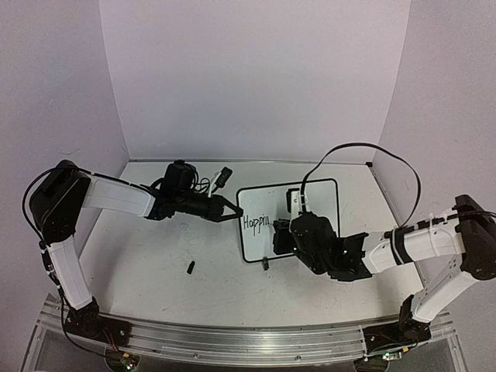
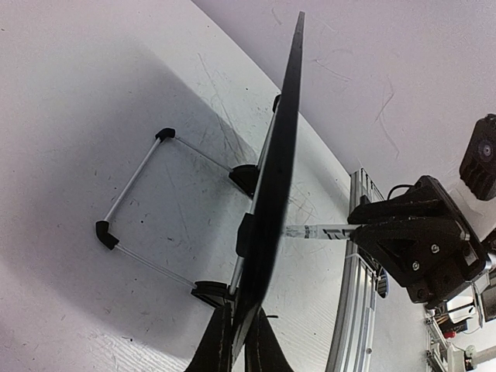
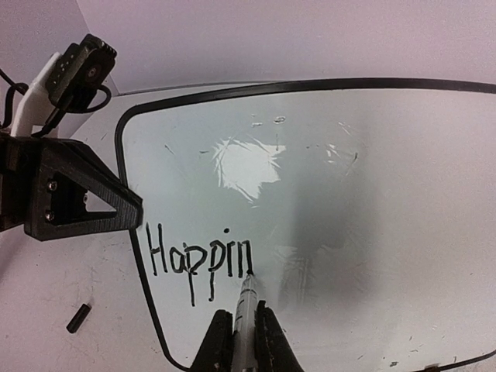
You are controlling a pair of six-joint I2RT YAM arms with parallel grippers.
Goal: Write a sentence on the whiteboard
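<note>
Standing on the table (image 1: 155,263): the whiteboard (image 1: 263,200) is up on its wire stand (image 2: 136,182), in the middle, between the two arms; its white face looks at the right arm; its long side runs left to right.
Left arm: it reaches in from the left; the left gripper (image 2: 239,341) is pinched tight on the board's left edge, one finger on the front and one on the back; its job looks like keeping the board from tipping.
Right arm: it sits in front of the white face, so it is the arm that can write; the right gripper (image 3: 239,335) is squeezed tight round the marker (image 3: 246,308).
Bare space: it lies to the right of the letters; the next letters should go that way, along the same row.
Marker tip: it points at the board; it touches the white face at the foot of the last letter.
Sentence (image 3: 200,260): it reads "Happin", about halfway up on the left part of the board; the word is not done.
Small black bit (image 1: 191,268): it lies on the table, near the board's left corner but apart from it; maybe a cap, too small to tell.
</note>
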